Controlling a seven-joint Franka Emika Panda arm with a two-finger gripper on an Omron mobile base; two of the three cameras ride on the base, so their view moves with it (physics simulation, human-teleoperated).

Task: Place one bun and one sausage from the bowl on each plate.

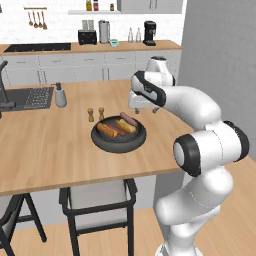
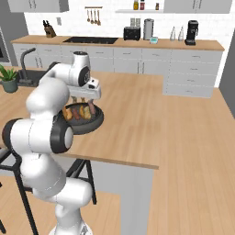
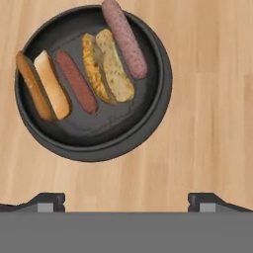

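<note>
The bowl [image 3: 94, 81], dark and thick-rimmed, is seen on the wooden island counter [image 1: 45, 150], set toward the counter's near edge, with bare wood all around it. In the hand view, four items are found lying side by side in it: a split bun [image 3: 42, 86] at one side, a dark red sausage [image 3: 76, 81] just beside it, a second split bun [image 3: 108, 64] next, and a paler pinkish sausage [image 3: 124, 38] whose far end is propped on the rim. The gripper [image 3: 126, 201] is held above the counter just beside the bowl, its two dark fingertips [image 3: 47, 201] spread wide apart with nothing between them; bare wood is seen under the gap. In the left base view, the bowl [image 1: 118, 135] is seen in front of the arm's hand, and a dark chair [image 1: 97, 205] is tucked under the counter's near edge. Just behind the bowl, two small brown shakers [image 1: 95, 114] are stood together. Farther left, a grey dispenser bottle [image 1: 60, 95] is placed next to a sink [image 1: 30, 97]. Against the far wall, a toaster [image 1: 87, 36], a metal canister [image 1: 103, 31] and a black coffee machine [image 1: 149, 33] are lined up on the back counter.
</note>
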